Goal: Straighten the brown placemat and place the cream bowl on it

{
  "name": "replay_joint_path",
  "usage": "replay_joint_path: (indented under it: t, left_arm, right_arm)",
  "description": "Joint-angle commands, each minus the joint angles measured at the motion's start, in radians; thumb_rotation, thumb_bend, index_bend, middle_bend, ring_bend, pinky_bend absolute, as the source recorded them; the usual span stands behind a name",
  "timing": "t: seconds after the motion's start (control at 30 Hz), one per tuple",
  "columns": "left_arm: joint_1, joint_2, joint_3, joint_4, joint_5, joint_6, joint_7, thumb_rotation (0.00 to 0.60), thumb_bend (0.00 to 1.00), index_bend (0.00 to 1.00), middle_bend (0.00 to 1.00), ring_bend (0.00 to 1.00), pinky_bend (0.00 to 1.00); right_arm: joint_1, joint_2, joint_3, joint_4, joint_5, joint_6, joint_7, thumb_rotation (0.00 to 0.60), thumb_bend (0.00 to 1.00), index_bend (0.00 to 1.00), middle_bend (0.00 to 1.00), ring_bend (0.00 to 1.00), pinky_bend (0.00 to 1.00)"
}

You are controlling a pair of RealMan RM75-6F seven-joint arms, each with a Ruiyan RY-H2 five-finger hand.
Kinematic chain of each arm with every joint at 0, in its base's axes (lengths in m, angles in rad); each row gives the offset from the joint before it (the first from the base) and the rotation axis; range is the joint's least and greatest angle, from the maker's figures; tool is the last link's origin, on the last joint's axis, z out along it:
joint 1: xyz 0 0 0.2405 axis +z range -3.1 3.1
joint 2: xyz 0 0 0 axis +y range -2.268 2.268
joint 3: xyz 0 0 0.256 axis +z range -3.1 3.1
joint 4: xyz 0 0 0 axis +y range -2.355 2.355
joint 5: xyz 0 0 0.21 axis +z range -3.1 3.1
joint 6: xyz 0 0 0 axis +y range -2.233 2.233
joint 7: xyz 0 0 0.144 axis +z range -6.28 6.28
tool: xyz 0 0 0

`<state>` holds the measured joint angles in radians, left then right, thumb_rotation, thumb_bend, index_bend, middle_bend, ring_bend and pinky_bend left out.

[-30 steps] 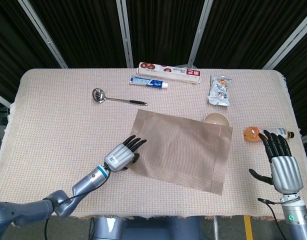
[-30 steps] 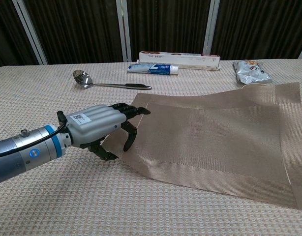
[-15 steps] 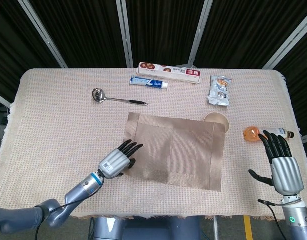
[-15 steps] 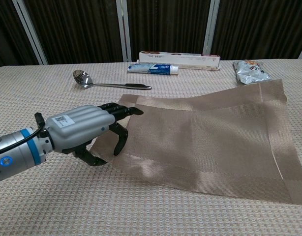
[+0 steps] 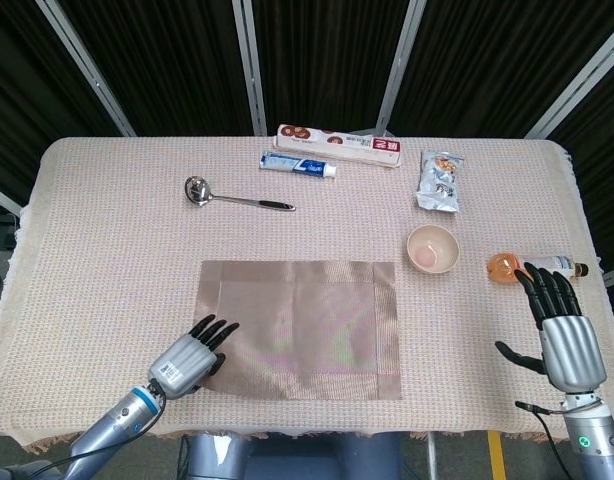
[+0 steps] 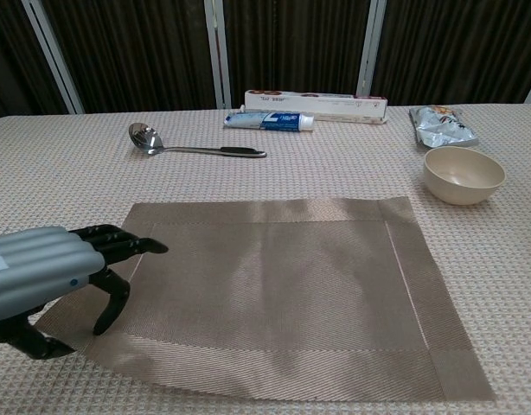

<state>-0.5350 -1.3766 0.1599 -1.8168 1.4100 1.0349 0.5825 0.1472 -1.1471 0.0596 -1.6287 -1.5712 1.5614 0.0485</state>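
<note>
Head view looks steeply down over the whole desk [image 5: 107, 200]; chest view sits low, near, facing across it; both share the placemat [image 5: 302, 315].

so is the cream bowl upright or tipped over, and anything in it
Upright and empty. The cream bowl sits on its base on the tablecloth, rim up, bare interior showing, beside the brown placemat rather than on it.

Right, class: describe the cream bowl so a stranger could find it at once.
Start from the brown placemat in the middle of the table. Look beyond its far right corner, toward the silver snack packet: the cream bowl stands there upright and apart from the mat. It is the only round, open dish.
</note>
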Motion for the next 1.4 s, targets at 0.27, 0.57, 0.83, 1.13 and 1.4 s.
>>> replay_joint_path:
  t: [0.27,0.57,0.83,1.13,1.4]
  left_arm:
    - [0.039,0.046,0.043,-0.016,0.009,0.018,0.003,0.6,0.4,0.64,0.0,0.0,0.0]
    - [0.033,0.126,0.039,-0.069,0.023,0.005,-0.09,0.6,0.0,0.0,0.0,0.0,0.0]
    - [0.104,0.287,0.015,-0.134,0.188,0.242,-0.29,0.6,0.0,0.0,0.0,0.0,0.0]
    - [0.197,0.275,-0.114,-0.105,0.081,0.456,-0.236,0.6,0.0,0.0,0.0,0.0,0.0]
    - [0.198,0.259,-0.15,-0.055,0.016,0.415,-0.269,0.6,0.0,0.0,0.0,0.0,0.0]
  right_arm:
    - [-0.005,0.001,0.003,-0.004,-0.011,0.006,-0.004,0.6,0.0,0.0,0.0,0.0,0.0]
    - [-0.005,-0.002,0.003,0.0,-0.007,-0.009,-0.008,0.6,0.0,0.0,0.0,0.0,0.0]
    - [0.03,-0.02,0.014,0.028,0.039,-0.098,-0.012,0.6,0.0,0.0,0.0,0.0,0.0]
    - [0.211,-0.092,0.087,0.122,0.13,-0.369,-0.07,0.6,0.0,0.02,0.0,0.0,0.0]
    - [0.374,-0.256,0.162,0.296,0.239,-0.544,-0.178,0.6,0.0,0.07,0.0,0.0,0.0]
